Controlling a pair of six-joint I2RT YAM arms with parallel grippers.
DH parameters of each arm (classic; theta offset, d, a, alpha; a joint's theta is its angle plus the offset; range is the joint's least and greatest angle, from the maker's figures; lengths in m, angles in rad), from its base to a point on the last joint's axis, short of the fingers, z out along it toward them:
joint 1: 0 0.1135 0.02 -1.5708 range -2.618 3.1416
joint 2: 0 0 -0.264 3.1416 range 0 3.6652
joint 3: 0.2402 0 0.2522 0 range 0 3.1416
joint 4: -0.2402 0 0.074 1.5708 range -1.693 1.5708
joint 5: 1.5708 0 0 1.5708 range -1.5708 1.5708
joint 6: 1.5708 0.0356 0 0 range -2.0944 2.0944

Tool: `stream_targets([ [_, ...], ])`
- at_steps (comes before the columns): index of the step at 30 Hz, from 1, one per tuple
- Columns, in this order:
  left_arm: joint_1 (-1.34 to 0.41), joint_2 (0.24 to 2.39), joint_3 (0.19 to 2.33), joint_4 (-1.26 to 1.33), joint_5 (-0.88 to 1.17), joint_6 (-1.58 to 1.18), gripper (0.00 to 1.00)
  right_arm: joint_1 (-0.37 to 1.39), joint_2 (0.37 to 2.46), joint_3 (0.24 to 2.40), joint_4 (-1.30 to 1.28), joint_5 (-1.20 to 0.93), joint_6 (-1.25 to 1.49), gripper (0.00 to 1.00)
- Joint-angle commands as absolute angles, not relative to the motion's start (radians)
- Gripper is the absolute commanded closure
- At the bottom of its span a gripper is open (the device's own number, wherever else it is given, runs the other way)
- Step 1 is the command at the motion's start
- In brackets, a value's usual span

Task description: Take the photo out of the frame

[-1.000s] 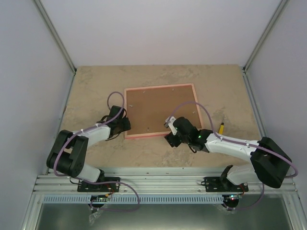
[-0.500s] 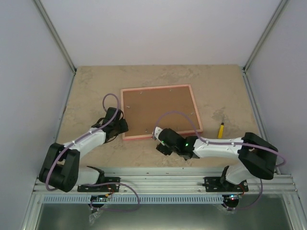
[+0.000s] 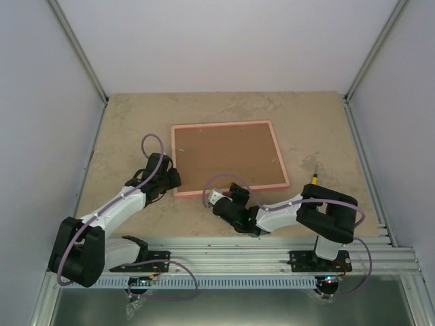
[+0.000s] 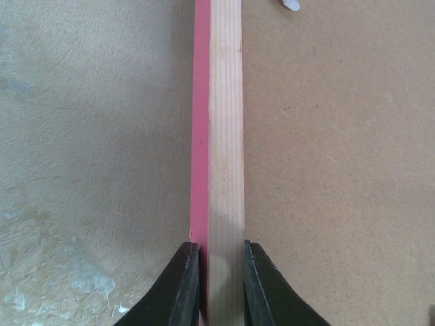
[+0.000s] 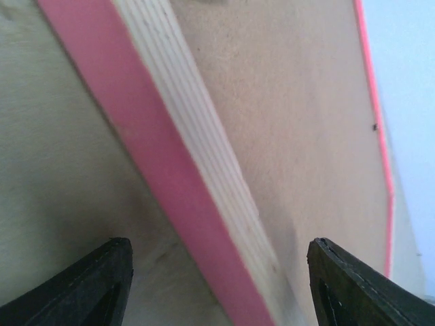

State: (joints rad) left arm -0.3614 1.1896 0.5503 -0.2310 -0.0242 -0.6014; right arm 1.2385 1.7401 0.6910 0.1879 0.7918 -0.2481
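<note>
The pink frame [image 3: 226, 157] lies face down on the table with its brown fibreboard back up. The photo is hidden under that back. My left gripper [image 3: 172, 179] is at the frame's left side near the front corner. In the left wrist view the left gripper [image 4: 221, 252] is shut on the frame's pale wooden rail [image 4: 224, 136], one finger on each side. My right gripper [image 3: 219, 197] sits low at the frame's front edge. In the right wrist view the right gripper [image 5: 217, 272] is wide open, with the pink edge [image 5: 170, 156] running between its fingers without touching them.
A yellow-and-black pen-like tool [image 3: 314, 180] lies on the table right of the frame. A small white tab [image 4: 290, 4] sits on the backing board [image 4: 340, 170]. Enclosure walls stand on three sides, and an aluminium rail [image 3: 231, 252] runs along the near edge.
The frame has slid a little to the left with my left gripper on it. My right gripper has turned and come down a little near the middle of the front edge.
</note>
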Motion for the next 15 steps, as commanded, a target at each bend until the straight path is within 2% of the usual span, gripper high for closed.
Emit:
stream_targets([
  [1, -0.371, 1.134, 0.563, -0.131, 0.052, -0.642, 1.0, 1.245, 1.835, 0.666, 0.416, 0.919, -0.411, 0.3],
  [5, -0.371, 1.126, 0.561, -0.13, 0.06, -0.644, 1.0, 1.244, 1.893, 0.665, 0.55, 0.957, -0.493, 0.34],
  [9, -0.371, 1.12, 0.555, -0.125, 0.064, -0.648, 1.0, 1.243, 1.933, 0.664, 0.665, 0.988, -0.599, 0.42],
  [11, -0.371, 1.121, 0.554, -0.121, 0.064, -0.65, 1.0, 1.24, 1.944, 0.667, 0.696, 0.994, -0.638, 0.52],
  [15, -0.371, 1.111, 0.551, -0.128, 0.046, -0.653, 0.99, 1.24, 1.93, 0.671, 0.717, 0.994, -0.677, 0.77],
])
